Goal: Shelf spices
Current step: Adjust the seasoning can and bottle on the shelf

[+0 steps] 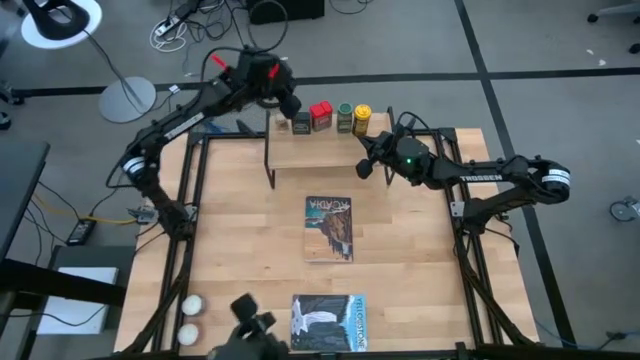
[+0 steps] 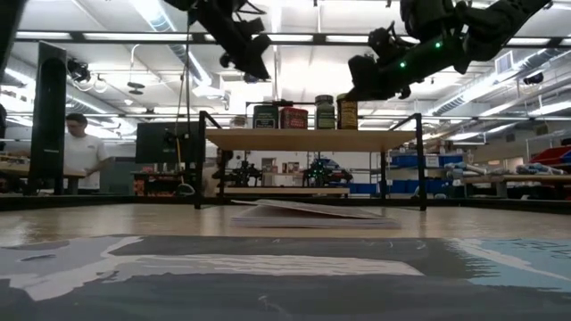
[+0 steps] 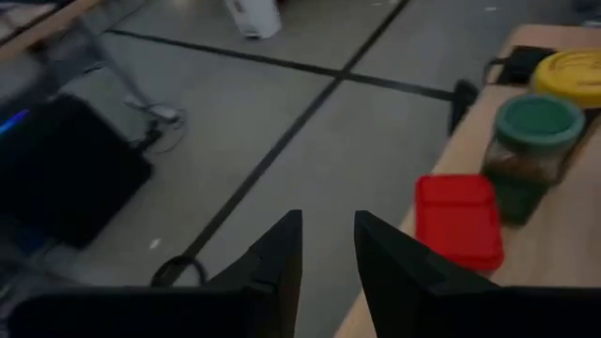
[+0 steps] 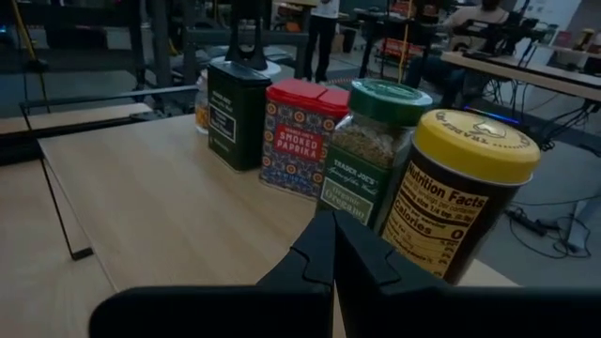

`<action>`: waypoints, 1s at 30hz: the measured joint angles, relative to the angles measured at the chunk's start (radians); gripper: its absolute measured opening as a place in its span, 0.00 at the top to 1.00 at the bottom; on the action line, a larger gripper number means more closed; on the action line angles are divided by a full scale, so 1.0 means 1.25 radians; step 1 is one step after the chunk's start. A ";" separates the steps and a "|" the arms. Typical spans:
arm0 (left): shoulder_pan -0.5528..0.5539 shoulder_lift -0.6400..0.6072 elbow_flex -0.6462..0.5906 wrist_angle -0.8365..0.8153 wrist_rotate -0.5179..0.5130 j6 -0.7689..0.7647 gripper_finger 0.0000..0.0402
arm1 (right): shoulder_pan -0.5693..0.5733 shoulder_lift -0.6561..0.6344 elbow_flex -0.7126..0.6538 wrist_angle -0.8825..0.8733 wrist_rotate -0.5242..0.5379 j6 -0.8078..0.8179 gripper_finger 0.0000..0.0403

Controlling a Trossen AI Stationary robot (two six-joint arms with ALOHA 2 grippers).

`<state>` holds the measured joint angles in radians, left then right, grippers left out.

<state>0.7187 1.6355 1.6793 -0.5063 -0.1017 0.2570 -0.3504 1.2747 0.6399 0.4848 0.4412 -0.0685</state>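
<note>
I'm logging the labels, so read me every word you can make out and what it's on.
"SMOKED PAPRIKA": red tin.
"TRADER JOE'S": green-lidded jar; smaller print unreadable.
"Nutrition Facts", "Calories": yellow-lidded jar.
"TROSSEN": right arm.
Dark green tin label: too small.
Book covers: unreadable.

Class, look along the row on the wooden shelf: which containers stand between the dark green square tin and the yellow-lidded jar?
Two: the red paprika tin and the green-lidded glass jar, between the dark green square tin and yellow-lidded jar; clearest in the right wrist view.

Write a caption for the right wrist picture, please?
Shut right gripper faces spices lined up on the shelf: dark square tin, red tin, green jar, yellow-lidded jar.
</note>
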 joint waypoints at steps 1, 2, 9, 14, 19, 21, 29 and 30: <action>0.004 0.020 0.023 -0.007 0.018 0.004 0.74 | 0.000 0.000 0.000 -0.002 0.000 0.000 1.00; 0.007 0.038 0.048 -0.012 0.036 0.010 0.74 | 0.000 0.000 0.000 -0.005 0.000 0.000 1.00; 0.034 0.180 0.278 -0.191 0.169 0.025 0.75 | 0.000 0.000 0.000 -0.011 0.000 -0.001 1.00; 0.033 0.280 0.410 -0.286 0.175 0.042 0.77 | 0.001 0.000 0.000 -0.009 -0.001 -0.002 1.00; 0.033 0.340 0.446 -0.299 0.115 0.043 0.77 | 0.002 0.000 0.000 -0.008 -0.013 0.004 1.00; 0.033 0.354 0.446 -0.301 0.095 0.040 0.77 | 0.003 0.000 0.000 -0.007 -0.016 0.004 1.00; 0.030 0.376 0.447 -0.306 0.083 0.040 0.77 | 0.003 0.000 0.000 -0.006 -0.021 0.004 1.00; 0.027 0.378 0.447 -0.301 0.087 0.040 0.77 | 0.003 0.000 0.000 -0.006 -0.021 0.004 1.00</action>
<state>0.7522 2.1083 2.2379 -0.8827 0.0070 0.3073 -0.3470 1.2744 0.6399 0.4777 0.4149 -0.0631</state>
